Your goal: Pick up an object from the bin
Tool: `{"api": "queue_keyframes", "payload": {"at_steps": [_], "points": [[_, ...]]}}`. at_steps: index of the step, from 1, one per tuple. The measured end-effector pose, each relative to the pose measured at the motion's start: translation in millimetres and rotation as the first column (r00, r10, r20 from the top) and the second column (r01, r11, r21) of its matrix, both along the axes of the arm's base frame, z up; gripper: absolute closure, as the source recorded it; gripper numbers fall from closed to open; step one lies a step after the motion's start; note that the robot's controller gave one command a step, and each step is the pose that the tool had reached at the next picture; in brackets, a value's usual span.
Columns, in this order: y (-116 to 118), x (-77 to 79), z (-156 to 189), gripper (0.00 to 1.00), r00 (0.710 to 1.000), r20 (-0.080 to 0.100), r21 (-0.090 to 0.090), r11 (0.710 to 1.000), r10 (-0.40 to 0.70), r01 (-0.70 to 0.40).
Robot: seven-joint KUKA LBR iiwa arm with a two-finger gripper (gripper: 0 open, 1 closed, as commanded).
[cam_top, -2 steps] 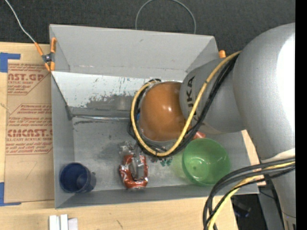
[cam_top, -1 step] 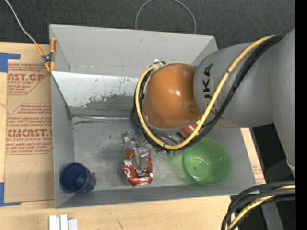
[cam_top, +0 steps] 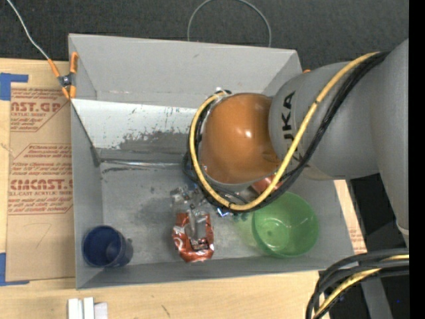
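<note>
A crumpled red and silver foil packet [cam_top: 193,241] lies near the bin's front wall, about the middle. My gripper [cam_top: 194,219] comes down from under the orange cover right over it, its metal fingers reaching onto the packet's top. Whether the fingers are round the packet I cannot tell. A green plastic bowl [cam_top: 284,228] stands upright to the right of the packet, partly under the arm.
A dark blue cup [cam_top: 104,246] stands in the bin's front left corner. The arm with its orange cover and yellow-black cable hangs over the bin's right half and hides what lies beneath it.
</note>
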State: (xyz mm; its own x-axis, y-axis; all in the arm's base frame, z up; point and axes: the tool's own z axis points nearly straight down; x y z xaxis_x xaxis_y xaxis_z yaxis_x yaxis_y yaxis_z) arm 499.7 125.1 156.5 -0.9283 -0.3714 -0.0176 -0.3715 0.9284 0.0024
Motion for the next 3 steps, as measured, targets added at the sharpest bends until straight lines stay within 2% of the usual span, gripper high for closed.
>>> {"api": "queue_keyframes", "payload": {"at_steps": [1,2,3], "points": [[14.8,3.4,25.0,1.0,1.0,0.01,0.003,1.0,0.011,-0.011],[-1.4,-8.8,29.7,1.0,0.999,0.001,-0.001,0.999,0.042,-0.042],[16.2,17.6,61.7,1.0,0.998,0.016,0.004,0.999,0.053,-0.053]]}}
